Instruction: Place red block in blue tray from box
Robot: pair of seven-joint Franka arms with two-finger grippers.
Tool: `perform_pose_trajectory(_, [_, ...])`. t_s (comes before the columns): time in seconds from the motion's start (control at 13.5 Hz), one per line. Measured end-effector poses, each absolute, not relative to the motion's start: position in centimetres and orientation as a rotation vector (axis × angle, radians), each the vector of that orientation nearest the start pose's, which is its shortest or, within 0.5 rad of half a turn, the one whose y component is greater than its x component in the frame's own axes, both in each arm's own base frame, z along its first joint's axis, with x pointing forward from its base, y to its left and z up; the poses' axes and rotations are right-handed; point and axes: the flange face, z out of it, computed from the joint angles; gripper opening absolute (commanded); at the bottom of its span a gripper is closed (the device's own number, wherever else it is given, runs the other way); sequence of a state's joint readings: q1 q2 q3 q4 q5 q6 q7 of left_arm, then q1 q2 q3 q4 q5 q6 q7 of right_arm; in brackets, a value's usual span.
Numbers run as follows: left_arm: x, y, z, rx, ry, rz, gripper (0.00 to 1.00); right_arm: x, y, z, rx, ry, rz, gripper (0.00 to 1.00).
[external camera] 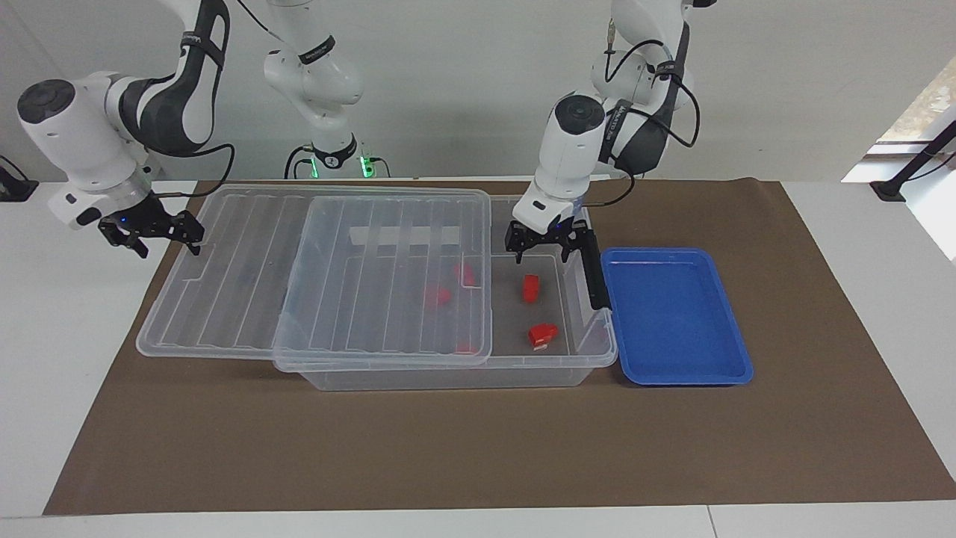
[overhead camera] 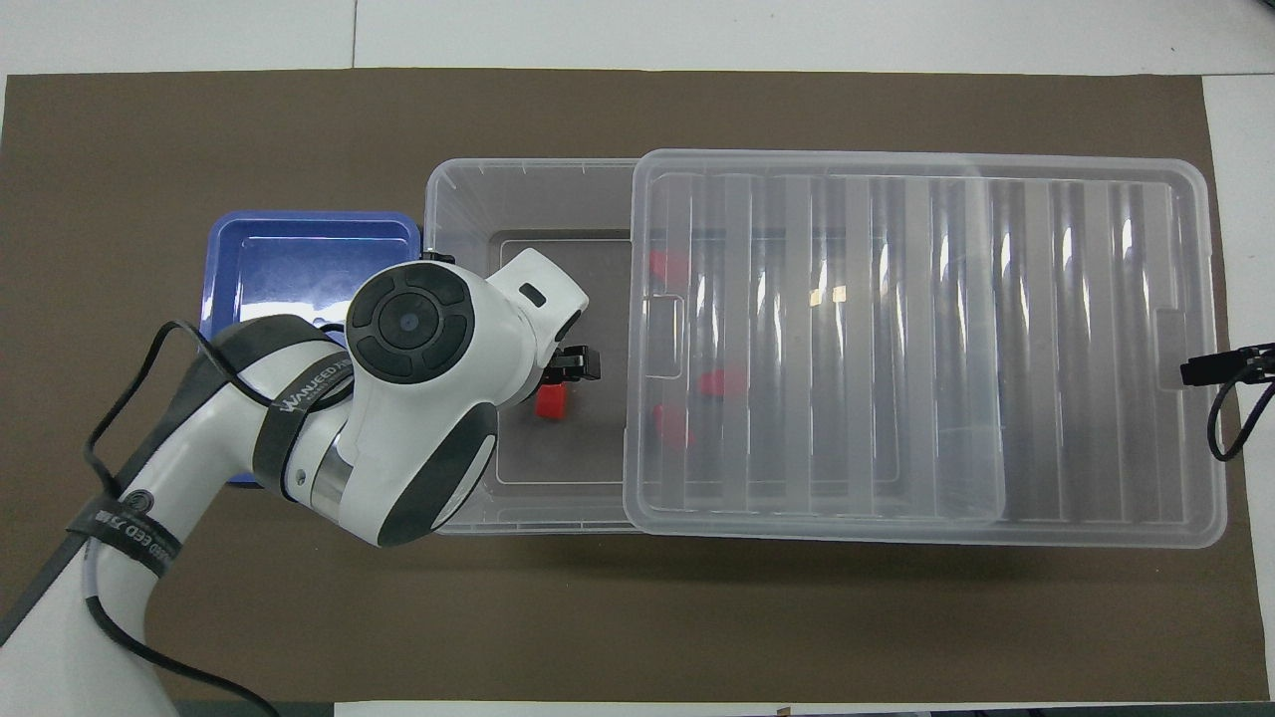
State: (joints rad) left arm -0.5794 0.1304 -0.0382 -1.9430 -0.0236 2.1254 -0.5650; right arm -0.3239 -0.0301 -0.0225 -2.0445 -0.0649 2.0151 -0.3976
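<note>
Brown matting covers the table nearest my facing camera, and on it I see the box with its ribbed lid slid toward the right arm's end, baring the end next to the blue tray. That tray sits just beside the box at the left arm's end of the table. I can make out a white label strip through the lid, but no words on it; the printing on the left arm's band is too small for me to read.

My left gripper hangs over the bared end, fingers parted and holding nothing, above a red block on the box floor. A second block lies farther from the robots; more show under the lid. My right gripper waits at the lid's outer edge, fingers wide apart, holding nothing.
</note>
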Motion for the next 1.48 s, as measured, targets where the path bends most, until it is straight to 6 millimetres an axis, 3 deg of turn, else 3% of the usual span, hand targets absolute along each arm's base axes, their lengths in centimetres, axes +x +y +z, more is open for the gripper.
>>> perform_pose_trajectory(0.22, [48.1, -34.2, 38.6, -3.179, 0.066, -0.030, 1.00, 51.2, -18.6, 45.8, -3.196, -0.138, 0.023, 1.00])
perform_pose_trajectory(0.44, [48.0, -34.5, 35.9, -3.156, 0.094, -0.022, 1.00, 52.3, -17.1, 47.6, -3.196, -0.184, 0.018, 1.00])
perform_pose_trajectory(0.59, [47.5, -34.8, 34.1, -3.168, 0.112, -0.056, 1.00, 53.5, -14.6, 49.9, -3.191, -0.229, 0.032, 1.00])
perform_pose_trajectory(0.74, [46.9, -34.6, 32.5, -3.180, 0.117, -0.086, 1.00, 54.6, -9.6, 54.2, -3.187, -0.181, 0.067, 1.00])
perform_pose_trajectory(0.81, [46.6, -34.5, 32.0, -3.178, 0.120, -0.083, 0.92, 54.7, -7.5, 56.0, -3.176, -0.138, 0.081, 1.00])
perform_pose_trajectory(0.89, [46.4, -34.5, 31.4, -3.175, 0.125, -0.074, 0.50, 54.5, -5.4, 57.8, -3.157, -0.098, 0.091, 1.00])
perform_pose_trajectory(0.96, [46.2, -34.6, 31.0, -3.172, 0.127, -0.067, 0.19, 54.0, -3.9, 59.5, -3.146, -0.072, 0.097, 1.00])
perform_pose_trajectory(1.03, [46.2, -34.8, 30.9, -3.172, 0.120, -0.065, 0.00, 53.3, -2.6, 60.9, -3.143, -0.062, 0.103, 1.00])
perform_pose_trajectory(1.26, [46.4, -34.7, 31.9, -3.184, 0.035, -0.088, 0.00, 51.1, -1.5, 63.6, -3.145, -0.058, 0.111, 1.00])
perform_pose_trajectory(1.48, [46.3, -34.8, 33.4, -3.198, -0.016, -0.120, 0.00, 50.9, -1.8, 63.6, -3.144, -0.047, 0.116, 1.00])
